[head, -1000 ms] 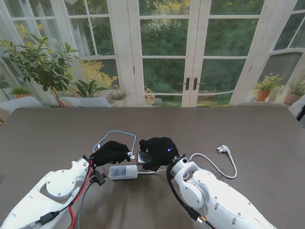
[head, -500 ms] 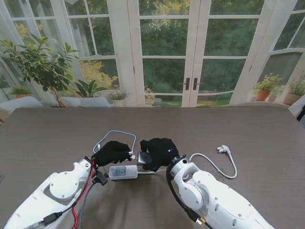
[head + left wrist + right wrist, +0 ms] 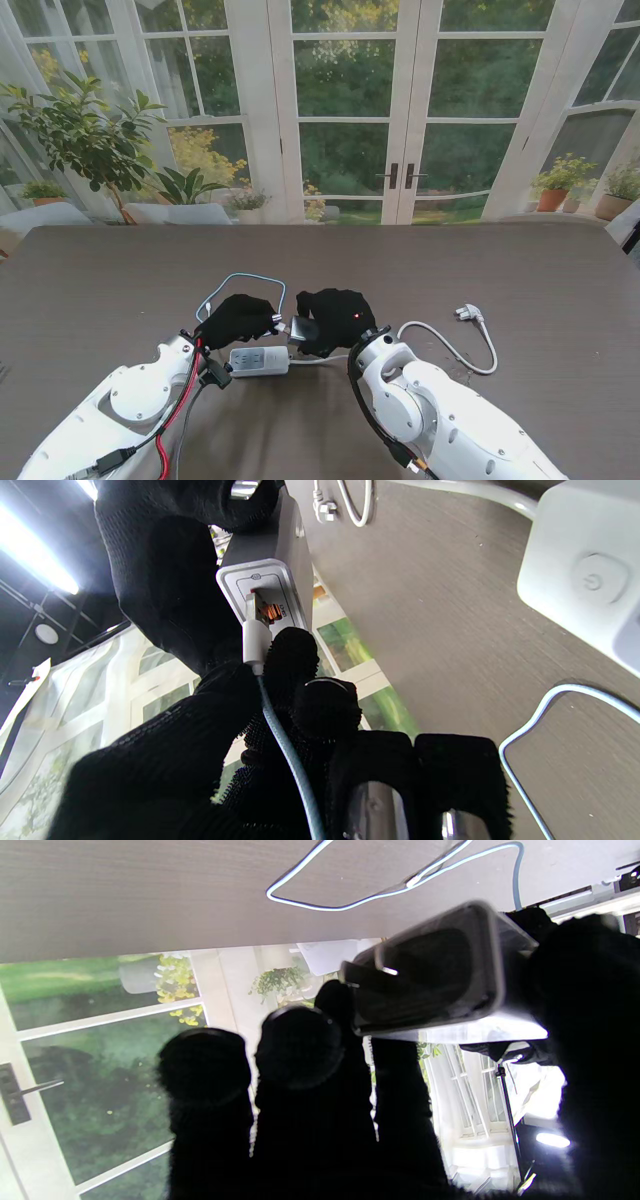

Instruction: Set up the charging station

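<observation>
Dark wood surface (image 3: 520,290): right hand (image 3: 335,318) fingers (image 3: 300,1060) clamp the charger block (image 3: 272,575); left hand (image 3: 238,318) pinches the cable plug (image 3: 253,640) at its port, best visible from the left wrist.

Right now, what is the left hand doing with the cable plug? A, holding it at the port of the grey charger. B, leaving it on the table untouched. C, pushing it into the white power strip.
A: in the left wrist view the left hand pinches the plug at the port of the charger, which the right hand holds.
</observation>
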`<action>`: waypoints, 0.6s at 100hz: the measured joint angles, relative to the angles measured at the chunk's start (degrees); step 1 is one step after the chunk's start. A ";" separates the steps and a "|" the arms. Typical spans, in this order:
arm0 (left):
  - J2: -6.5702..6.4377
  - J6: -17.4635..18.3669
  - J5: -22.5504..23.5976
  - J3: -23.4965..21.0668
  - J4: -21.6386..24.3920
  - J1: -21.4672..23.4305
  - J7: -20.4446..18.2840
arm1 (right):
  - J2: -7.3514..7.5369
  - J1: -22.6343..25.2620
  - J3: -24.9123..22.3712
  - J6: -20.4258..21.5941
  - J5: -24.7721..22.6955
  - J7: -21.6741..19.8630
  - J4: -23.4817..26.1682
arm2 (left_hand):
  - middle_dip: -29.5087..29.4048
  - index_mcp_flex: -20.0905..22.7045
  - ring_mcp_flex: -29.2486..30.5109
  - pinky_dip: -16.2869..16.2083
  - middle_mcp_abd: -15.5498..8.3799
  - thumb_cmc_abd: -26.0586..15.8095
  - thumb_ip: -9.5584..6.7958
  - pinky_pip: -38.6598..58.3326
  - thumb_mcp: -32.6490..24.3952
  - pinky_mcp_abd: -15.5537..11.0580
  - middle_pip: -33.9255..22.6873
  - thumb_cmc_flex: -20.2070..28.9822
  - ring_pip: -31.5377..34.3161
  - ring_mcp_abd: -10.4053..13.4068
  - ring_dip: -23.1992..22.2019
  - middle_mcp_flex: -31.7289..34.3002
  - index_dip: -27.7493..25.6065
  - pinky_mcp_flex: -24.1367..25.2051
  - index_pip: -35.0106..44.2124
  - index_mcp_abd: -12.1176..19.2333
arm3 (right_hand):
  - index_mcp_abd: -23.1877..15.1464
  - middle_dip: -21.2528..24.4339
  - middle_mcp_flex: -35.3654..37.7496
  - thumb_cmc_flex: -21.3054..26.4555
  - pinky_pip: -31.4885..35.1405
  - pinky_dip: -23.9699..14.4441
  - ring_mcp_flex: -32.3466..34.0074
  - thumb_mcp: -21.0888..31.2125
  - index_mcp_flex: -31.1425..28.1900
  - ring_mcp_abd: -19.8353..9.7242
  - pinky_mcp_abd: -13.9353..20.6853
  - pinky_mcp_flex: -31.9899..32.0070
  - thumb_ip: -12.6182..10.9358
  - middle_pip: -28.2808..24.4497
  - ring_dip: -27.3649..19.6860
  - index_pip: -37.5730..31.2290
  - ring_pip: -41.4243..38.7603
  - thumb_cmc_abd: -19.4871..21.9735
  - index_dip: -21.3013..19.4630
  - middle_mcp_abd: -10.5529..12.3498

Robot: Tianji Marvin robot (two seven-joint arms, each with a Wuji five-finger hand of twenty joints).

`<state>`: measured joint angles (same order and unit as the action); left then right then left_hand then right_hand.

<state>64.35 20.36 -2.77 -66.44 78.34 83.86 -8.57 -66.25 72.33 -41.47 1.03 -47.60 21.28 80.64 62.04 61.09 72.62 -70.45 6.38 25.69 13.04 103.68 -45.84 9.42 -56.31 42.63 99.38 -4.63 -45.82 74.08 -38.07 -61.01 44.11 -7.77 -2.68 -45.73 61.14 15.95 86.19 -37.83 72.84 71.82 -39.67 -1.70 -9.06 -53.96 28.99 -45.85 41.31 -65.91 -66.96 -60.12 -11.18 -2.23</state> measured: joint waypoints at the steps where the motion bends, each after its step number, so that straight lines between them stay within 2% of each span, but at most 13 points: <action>1: 0.02 0.03 -0.05 0.03 0.00 0.01 0.12 | -0.03 0.02 0.00 -0.01 0.10 0.07 -0.01 | 0.00 0.00 0.00 0.00 0.02 0.00 0.01 0.00 -0.03 0.01 -0.01 -0.03 0.00 -0.01 0.00 0.00 0.00 0.00 0.02 -0.01 | 0.00 0.00 0.00 0.00 0.00 0.00 0.00 0.00 0.00 0.00 -0.01 0.00 0.00 0.00 0.00 -0.01 0.00 0.00 0.00 0.00; 35: 0.99 1.00 2.77 0.40 0.08 0.78 5.38 | -0.49 0.09 -0.08 0.08 0.90 0.49 -0.46 | -0.51 0.02 0.00 -0.01 0.06 -0.16 0.03 0.01 -0.24 0.04 -0.10 -0.05 0.01 -0.05 -0.02 0.02 -0.01 0.00 -0.04 -0.15 | 0.46 -0.13 0.00 0.00 -0.04 -0.02 0.00 -0.01 0.08 0.00 -0.63 0.05 0.00 -0.65 0.00 -0.44 0.00 0.01 -0.48 -0.33; 60: 1.32 1.48 2.92 0.40 0.33 1.47 6.75 | -0.59 0.09 -0.09 -0.64 1.18 0.48 -0.55 | -0.56 0.02 0.00 -0.04 0.25 -0.17 0.03 0.02 -0.28 0.20 -0.11 -0.05 0.02 -0.24 -0.02 0.02 0.03 0.00 -0.33 -0.47 | 0.46 -0.14 0.00 0.00 -0.07 -0.04 0.00 -0.02 0.08 0.00 -0.63 0.06 0.00 -0.65 0.00 -0.64 -0.01 0.01 -0.49 -0.40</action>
<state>65.67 21.84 0.15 -66.04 78.67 85.33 -1.82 -66.84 72.42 -41.56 0.40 -46.42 21.76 80.09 61.49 61.11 72.62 -70.49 6.62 25.52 13.07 103.70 -46.12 9.62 -56.42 42.58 99.40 -4.87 -45.85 74.09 -38.04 -61.01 43.78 -8.23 -2.21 -45.87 61.14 15.96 86.12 -37.86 72.84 71.80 -39.59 -1.70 -9.69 -53.90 28.99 -46.50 41.32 -66.56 -66.97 -60.12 -11.68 -2.63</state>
